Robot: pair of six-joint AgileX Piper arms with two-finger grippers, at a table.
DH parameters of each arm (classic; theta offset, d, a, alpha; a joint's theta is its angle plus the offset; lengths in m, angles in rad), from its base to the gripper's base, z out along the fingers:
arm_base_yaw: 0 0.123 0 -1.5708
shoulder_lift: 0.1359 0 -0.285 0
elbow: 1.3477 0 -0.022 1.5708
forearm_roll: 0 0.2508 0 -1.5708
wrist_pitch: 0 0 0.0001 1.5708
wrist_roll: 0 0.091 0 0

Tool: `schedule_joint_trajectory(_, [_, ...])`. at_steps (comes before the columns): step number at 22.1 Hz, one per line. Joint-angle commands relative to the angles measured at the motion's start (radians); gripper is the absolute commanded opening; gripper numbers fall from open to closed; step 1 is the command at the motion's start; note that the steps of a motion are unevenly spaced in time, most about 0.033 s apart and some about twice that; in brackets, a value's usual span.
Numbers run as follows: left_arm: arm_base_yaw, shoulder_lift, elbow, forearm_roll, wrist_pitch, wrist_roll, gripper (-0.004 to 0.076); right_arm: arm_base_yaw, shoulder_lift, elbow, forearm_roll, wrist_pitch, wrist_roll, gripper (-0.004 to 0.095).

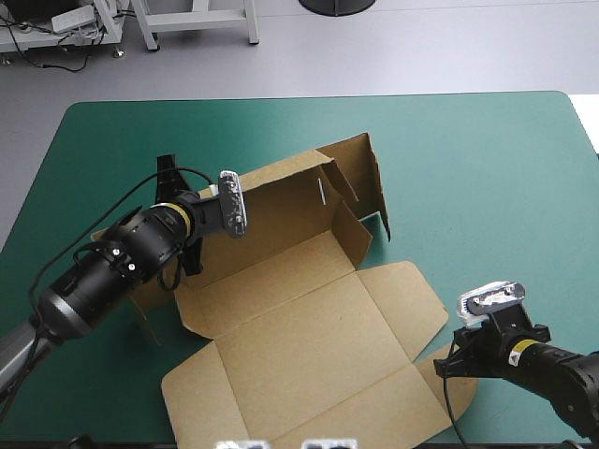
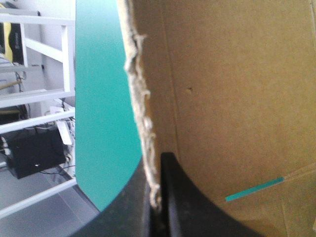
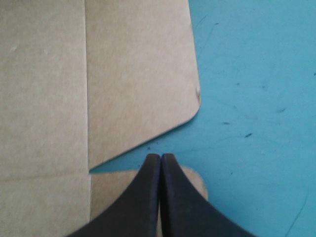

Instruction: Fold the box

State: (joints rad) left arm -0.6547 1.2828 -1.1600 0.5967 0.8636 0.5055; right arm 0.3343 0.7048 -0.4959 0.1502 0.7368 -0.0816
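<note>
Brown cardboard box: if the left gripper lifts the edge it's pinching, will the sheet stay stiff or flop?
Probably stiff within each panel: the far wall of the brown cardboard box stands held by one edge. It will likely hinge at its creases, so the left gripper, shut on one frayed edge, may raise only that wall.

You see the teal-green cover (image 1: pixel 468 140), far corners rounded, small dark scuffs (image 3: pixel 247 134) flecking its near right part.
</note>
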Motion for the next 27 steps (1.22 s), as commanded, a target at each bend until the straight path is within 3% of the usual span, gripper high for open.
schedule_joint_trajectory(1, [-0.079,-0.039,0.036,0.107,-0.062,-0.083,-0.0006,-0.006,0.031,-0.086,0.017,-0.041,-0.011,-0.0023])
schedule_joint_trajectory(6, [-0.18,-0.039,0.06,0.142,-0.034,-0.162,-0.0006,-0.006,0.09,-0.187,0.046,-0.004,-0.011,-0.0017])
schedule_joint_trajectory(13, [-0.205,-0.039,0.06,0.199,-0.018,-0.315,-0.0006,-0.002,0.268,-0.414,0.06,0.028,-0.019,-0.0002])
schedule_joint_trajectory(21, [-0.256,-0.039,0.06,0.197,0.007,-0.336,-0.0006,0.001,0.616,-0.936,0.049,0.213,-0.041,-0.0002])
schedule_joint_trajectory(25, [-0.255,-0.039,0.06,0.204,0.02,-0.336,-0.0006,0.1,0.786,-1.197,-0.097,0.299,-0.006,-0.0002])
schedule_joint_trajectory(27, [-0.255,-0.039,0.06,0.204,0.023,-0.336,-0.0006,0.109,0.847,-1.297,-0.101,0.336,-0.003,-0.0002])
